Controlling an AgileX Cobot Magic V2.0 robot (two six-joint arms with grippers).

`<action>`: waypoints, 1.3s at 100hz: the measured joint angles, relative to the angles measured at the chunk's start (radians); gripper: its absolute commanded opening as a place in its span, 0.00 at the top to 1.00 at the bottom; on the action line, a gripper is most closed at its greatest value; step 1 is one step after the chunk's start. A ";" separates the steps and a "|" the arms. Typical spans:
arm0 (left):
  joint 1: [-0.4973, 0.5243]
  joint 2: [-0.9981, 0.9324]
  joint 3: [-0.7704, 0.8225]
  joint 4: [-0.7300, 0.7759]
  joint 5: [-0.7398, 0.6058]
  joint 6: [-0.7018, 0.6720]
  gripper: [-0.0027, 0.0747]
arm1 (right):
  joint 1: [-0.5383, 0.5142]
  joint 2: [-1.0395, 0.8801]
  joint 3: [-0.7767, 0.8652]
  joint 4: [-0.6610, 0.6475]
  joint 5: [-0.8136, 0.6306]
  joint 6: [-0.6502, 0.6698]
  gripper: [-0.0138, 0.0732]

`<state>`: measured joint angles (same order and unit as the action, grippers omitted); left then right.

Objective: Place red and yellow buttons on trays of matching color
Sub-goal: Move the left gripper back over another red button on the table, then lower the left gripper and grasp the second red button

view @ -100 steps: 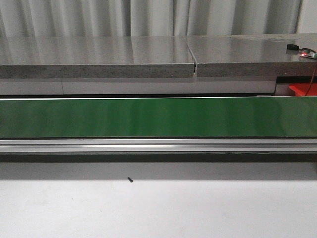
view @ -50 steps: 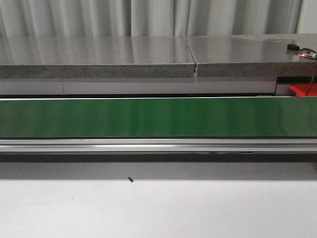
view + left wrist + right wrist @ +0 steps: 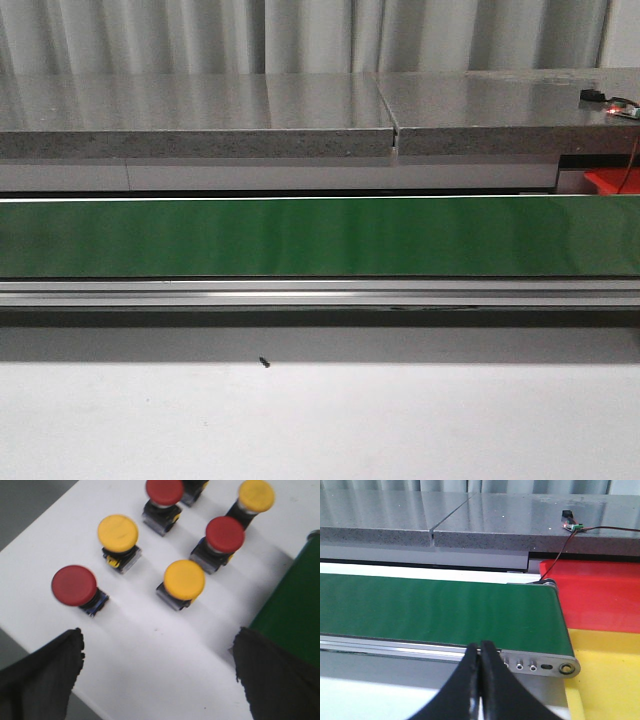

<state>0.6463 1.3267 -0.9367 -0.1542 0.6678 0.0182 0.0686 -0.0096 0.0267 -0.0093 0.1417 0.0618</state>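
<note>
My left claw (image 3: 157,675) hangs wide open and empty above red buttons (image 3: 74,585) and yellow buttons (image 3: 184,580) on the white desk (image 3: 150,650); my right claw (image 3: 480,680), pressed closed on nothing, faces the green conveyor belt (image 3: 435,610) beside the red tray (image 3: 600,597) and yellow tray (image 3: 607,675).

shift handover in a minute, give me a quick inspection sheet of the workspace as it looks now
surface: white table; green conveyor belt bare in the front view
job's things: three red buttons and three yellow buttons upright on the table; red tray and yellow tray past the belt's end
clutter: small dark speck on the table
grippers: left gripper open above the buttons, empty; right gripper shut, empty
cables: thin wire from a small lit device on the stone ledge
surroundings: grey stone ledge, curtain behind
</note>
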 measured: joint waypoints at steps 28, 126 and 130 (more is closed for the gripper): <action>0.073 -0.006 0.085 0.011 -0.106 -0.024 0.23 | 0.000 0.000 0.000 0.000 0.000 0.000 0.92; 0.098 0.334 -0.064 0.098 -0.183 -0.104 0.24 | 0.000 0.000 0.000 0.000 0.000 0.000 0.92; 0.098 0.342 -0.070 0.098 -0.183 -0.106 0.24 | 0.000 0.000 0.000 0.000 0.000 0.000 0.92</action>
<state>0.7440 1.6682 -1.0066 -0.0566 0.4845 -0.0873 0.0686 -0.0096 0.0267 -0.0093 0.1417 0.0618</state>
